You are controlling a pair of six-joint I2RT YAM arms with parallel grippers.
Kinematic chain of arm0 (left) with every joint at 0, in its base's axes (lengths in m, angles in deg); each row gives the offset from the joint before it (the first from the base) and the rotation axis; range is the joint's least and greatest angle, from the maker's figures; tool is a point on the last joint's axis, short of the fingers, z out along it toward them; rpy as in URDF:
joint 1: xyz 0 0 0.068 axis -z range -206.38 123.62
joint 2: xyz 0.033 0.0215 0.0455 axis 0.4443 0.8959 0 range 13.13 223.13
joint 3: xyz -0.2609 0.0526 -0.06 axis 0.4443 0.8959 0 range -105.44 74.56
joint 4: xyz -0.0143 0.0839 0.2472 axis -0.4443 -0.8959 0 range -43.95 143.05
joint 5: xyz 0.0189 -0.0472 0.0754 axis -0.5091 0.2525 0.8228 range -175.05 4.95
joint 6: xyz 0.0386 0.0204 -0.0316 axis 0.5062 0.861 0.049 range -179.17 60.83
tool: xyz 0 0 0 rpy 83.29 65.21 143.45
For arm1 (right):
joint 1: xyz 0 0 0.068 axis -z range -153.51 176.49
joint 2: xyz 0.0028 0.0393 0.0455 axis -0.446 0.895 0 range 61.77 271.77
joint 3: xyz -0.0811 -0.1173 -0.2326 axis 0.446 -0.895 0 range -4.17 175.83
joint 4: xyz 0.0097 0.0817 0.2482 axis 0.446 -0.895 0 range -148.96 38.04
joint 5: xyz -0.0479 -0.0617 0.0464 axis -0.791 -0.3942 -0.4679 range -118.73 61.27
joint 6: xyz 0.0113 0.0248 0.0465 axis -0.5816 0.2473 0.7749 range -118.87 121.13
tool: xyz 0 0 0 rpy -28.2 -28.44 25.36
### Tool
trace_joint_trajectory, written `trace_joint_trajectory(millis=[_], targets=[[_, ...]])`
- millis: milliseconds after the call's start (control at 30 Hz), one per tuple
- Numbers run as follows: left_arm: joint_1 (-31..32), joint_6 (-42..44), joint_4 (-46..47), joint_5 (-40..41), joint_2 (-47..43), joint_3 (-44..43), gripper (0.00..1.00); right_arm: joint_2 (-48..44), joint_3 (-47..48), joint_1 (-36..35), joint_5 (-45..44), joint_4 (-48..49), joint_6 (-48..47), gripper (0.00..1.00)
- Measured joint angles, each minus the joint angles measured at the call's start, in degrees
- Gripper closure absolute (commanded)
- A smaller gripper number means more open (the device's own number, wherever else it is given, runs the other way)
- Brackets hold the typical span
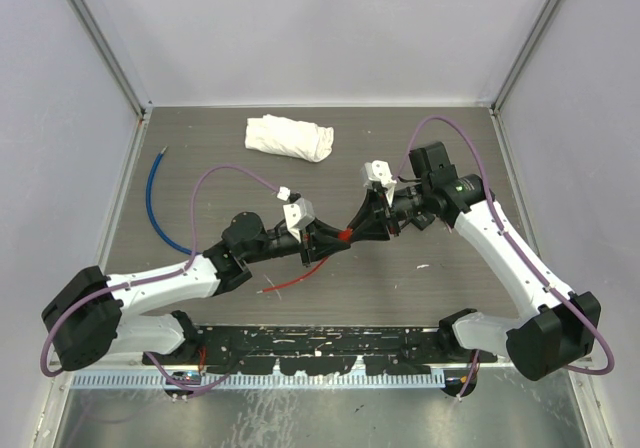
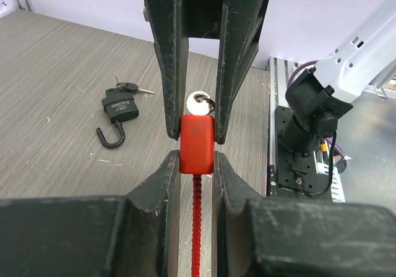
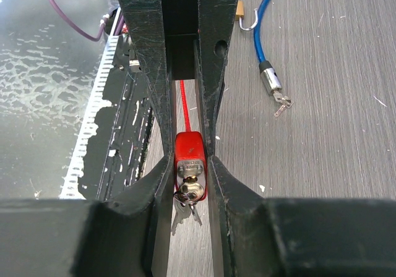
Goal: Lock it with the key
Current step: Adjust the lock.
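A red lock (image 1: 346, 235) hangs above the table's middle, where both grippers meet. In the left wrist view my left gripper (image 2: 197, 162) is shut on the lock's red body (image 2: 197, 142), and its ribbed red cable (image 2: 198, 227) trails down between the fingers. From the opposite side my right gripper (image 3: 190, 166) is shut on the lock's keyed end (image 3: 189, 156). The key (image 3: 193, 190) sits in the cylinder facing the right wrist camera, and spare keys (image 3: 182, 212) dangle from its ring. A silver key head (image 2: 199, 102) shows beyond the lock.
A black padlock (image 2: 119, 109) with its shackle open and keys attached lies on the table. A blue cable lock (image 1: 153, 193) lies at the left, its keyed end (image 3: 270, 79) on the wood. A white cloth (image 1: 290, 138) lies at the back. The red cable's tail (image 1: 290, 283) rests near the front.
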Motion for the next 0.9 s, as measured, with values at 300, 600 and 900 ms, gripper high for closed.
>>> trace_joint_trajectory(millis=[300,600,900], targets=[[0.0,-0.15,0.24,-0.39,0.02,0.0,1.0,0.0,0.0,0.0,0.24,-0.04,0.0,0.6],[-0.11,-0.31,0.26,-0.39,0.02,0.0,1.0,0.0,-0.04,0.0,0.63,0.0,0.09,0.6],[-0.28,-0.55,0.46,-0.42,0.02,0.02,1.0,0.0,-0.9,0.0,1.33,0.68,0.74,0.66]])
